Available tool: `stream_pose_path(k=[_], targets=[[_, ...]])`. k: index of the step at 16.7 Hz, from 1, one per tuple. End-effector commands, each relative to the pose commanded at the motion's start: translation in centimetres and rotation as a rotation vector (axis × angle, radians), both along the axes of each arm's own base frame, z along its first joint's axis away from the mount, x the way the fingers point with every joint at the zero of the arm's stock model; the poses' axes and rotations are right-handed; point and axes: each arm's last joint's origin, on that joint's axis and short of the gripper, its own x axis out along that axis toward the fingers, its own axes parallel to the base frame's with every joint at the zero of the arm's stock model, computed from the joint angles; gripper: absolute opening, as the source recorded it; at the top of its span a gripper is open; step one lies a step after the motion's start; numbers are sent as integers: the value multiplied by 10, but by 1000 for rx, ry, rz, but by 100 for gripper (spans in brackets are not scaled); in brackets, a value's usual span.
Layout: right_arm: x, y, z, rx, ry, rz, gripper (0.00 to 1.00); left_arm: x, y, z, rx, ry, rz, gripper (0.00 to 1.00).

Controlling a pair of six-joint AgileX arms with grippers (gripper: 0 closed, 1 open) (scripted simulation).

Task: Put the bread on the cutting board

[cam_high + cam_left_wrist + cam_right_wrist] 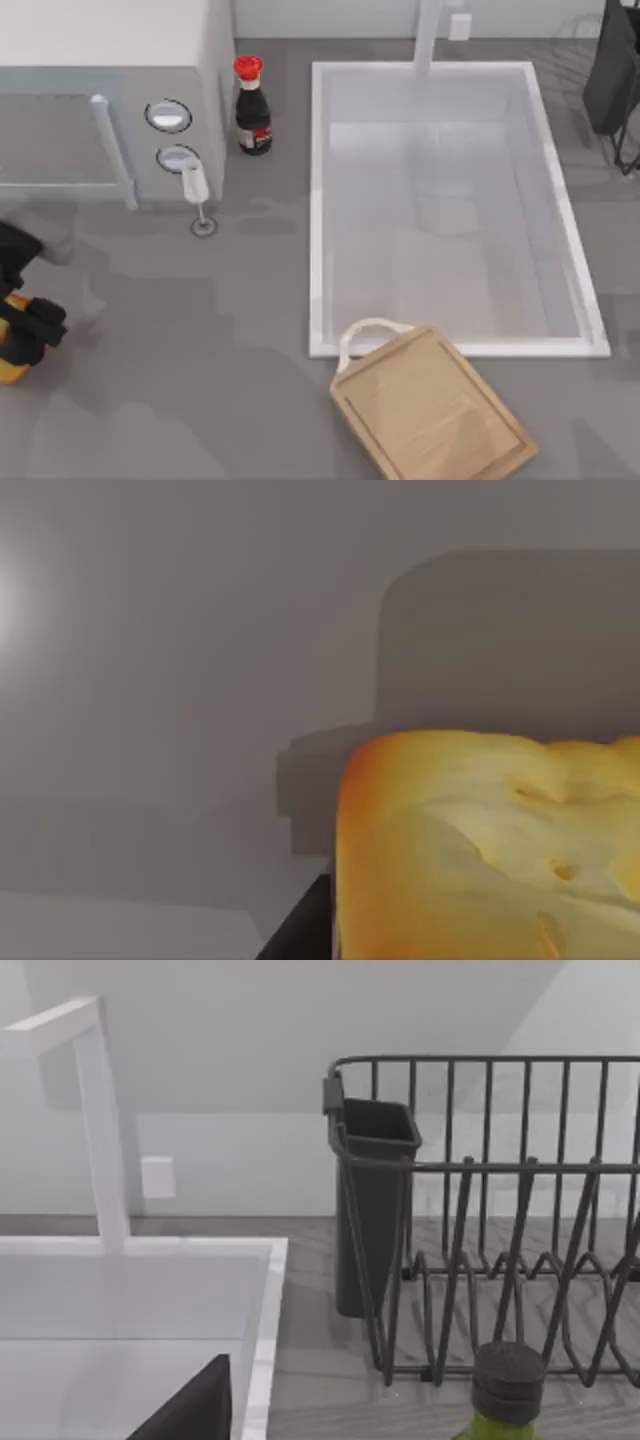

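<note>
Grey table [200, 380]: bread [12, 368] between left gripper's [25, 335] fingers.

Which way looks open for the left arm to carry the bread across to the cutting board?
Probably straight across: the left claw is at the bread, and only bare counter lies before the cutting board; the wine glass stands well aside.

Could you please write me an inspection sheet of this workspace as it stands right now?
Surface: grey countertop with a white sink basin.
Job's things: golden-yellow toasted bread chunk at the far left edge; light tan wooden cutting board lies bare near the sink's front rim.
Clutter: dark sauce bottle with red cap; wine glass; green bottle.
Hands: left hand at the bread; right arm out of the top view.
Cables: nothing seen.
Surroundings: microwave; dark wire dish rack; white faucet.
</note>
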Motion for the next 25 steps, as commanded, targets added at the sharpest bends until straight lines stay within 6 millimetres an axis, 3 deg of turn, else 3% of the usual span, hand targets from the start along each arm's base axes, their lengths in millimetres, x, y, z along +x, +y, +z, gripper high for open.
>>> stream_pose_path(k=[3, 4, 14, 22, 25], targets=[[0, 0, 0, 0, 0, 0, 100, 0, 0, 0, 0, 0, 0, 2], [0, 0, 0, 0, 0, 0, 100, 0, 0, 0, 0, 0, 0, 0], [0, 0, 0, 0, 0, 0, 100, 2, 0, 5, -1, -7, -1, 0], [0, 0, 0, 0, 0, 0, 100, 2, 0, 87, -2, 16, -5, 0], [0, 0, 0, 0, 0, 0, 100, 0, -1, 101, -1, -3, -3, 0]])
